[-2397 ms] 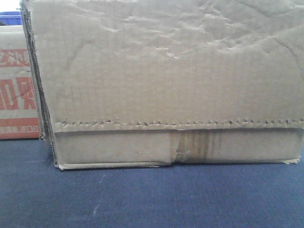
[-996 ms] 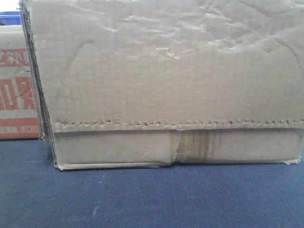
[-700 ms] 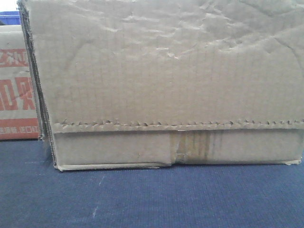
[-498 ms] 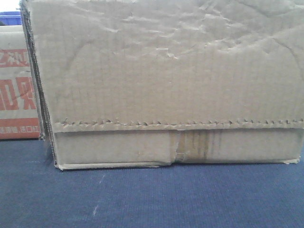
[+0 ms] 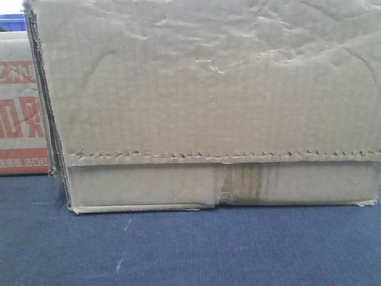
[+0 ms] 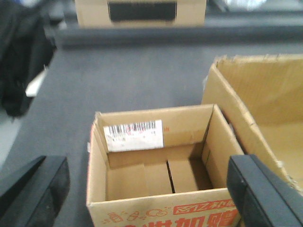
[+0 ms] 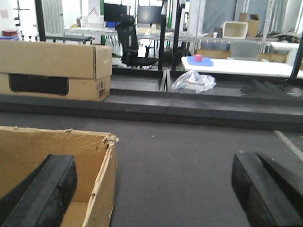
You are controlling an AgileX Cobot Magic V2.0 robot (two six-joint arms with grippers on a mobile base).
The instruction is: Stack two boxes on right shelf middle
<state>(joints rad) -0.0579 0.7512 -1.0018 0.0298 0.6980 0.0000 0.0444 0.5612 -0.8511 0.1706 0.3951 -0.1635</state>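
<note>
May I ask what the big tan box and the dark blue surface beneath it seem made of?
The large tan box looks like matte corrugated cardboard: fine ribbing, wrinkles and a zigzag-cut flap edge. The dark blue surface seems a matte woven or carpet-like covering, going by its fine grain.

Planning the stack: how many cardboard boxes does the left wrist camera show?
3: small open box centre, big open box right of it, far box at the top. Others may be hidden.
</note>
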